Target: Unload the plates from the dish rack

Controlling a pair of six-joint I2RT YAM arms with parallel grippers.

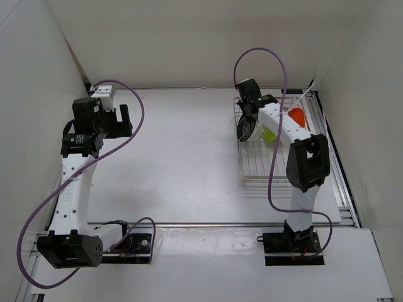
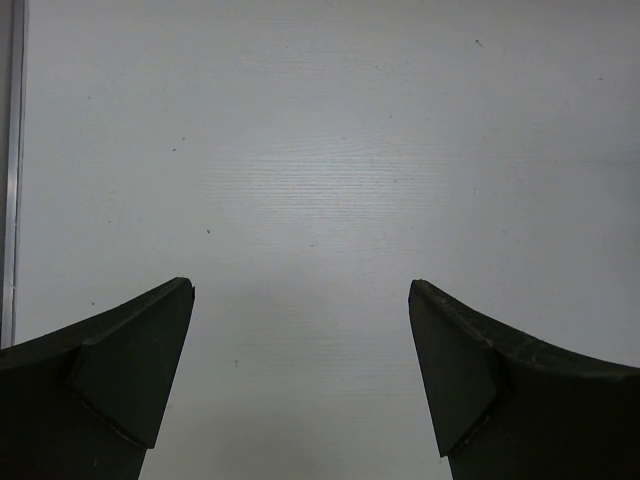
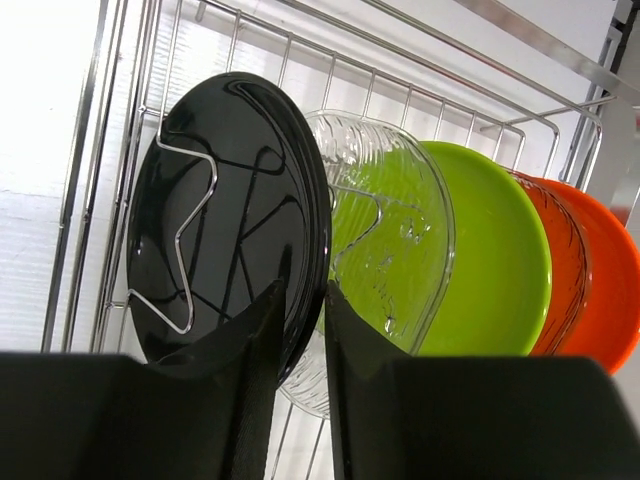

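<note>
Right wrist view: all plates (image 3: 490, 250) sit in the dish rack (image 1: 264, 165); right gripper (image 3: 305, 285) is closing on the black plate (image 3: 230, 200) by its rim, left gripper (image 2: 300, 300) gapes empty.

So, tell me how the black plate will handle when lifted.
The black plate looks glossy, so it may slip in the right gripper, which is closing on only its rim. It seems rigid and shouldn't flex. Standing on edge beside a wire divider, it could snag or knock the clear plate.
</note>
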